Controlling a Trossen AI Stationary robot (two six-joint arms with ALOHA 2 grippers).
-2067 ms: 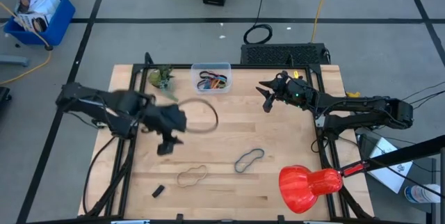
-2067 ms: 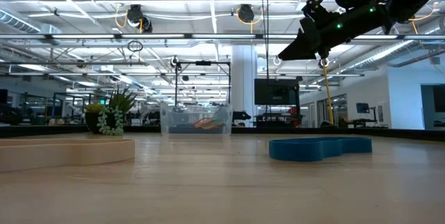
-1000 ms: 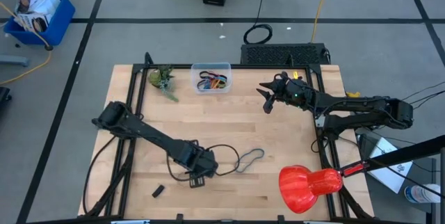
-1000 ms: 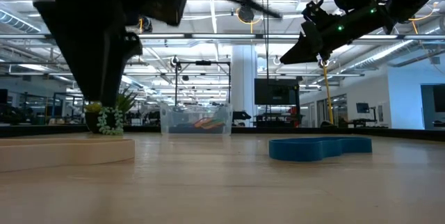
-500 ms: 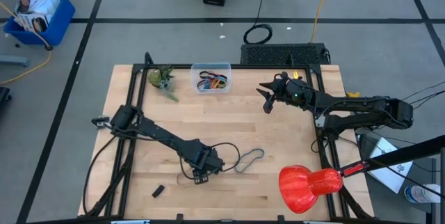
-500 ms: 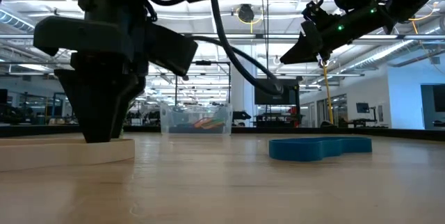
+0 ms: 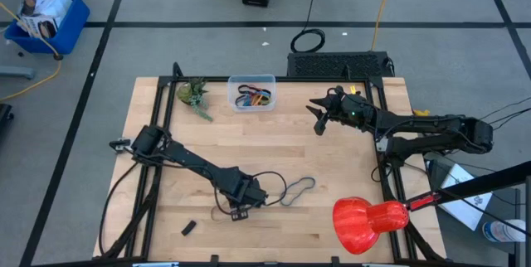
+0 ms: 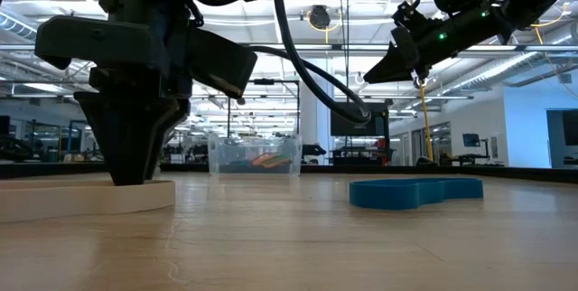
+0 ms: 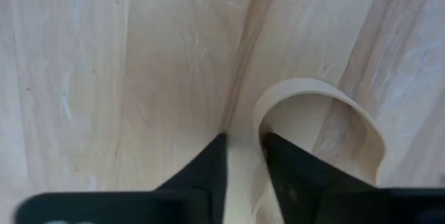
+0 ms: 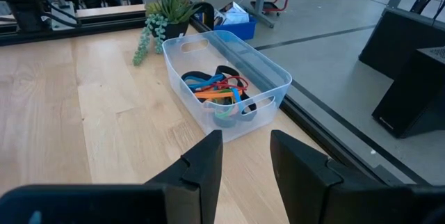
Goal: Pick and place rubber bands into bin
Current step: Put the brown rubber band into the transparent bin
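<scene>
My left claw has come down to the desk at lower centre, its fingers narrowing astride one wall of the tan rubber band. Pickup is under way. The bin waits upper centre; my right claw hovers spread, upper right.

Two loose bands, one bin

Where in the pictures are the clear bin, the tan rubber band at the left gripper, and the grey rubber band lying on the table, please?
Clear bin (image 10: 274, 79): right wrist view, on its far rim.
Tan rubber band (image 9: 306, 88): left wrist view, on the loop's curved end.
Grey rubber band (image 7: 296, 191): high view, on the loop's narrow middle.
</scene>
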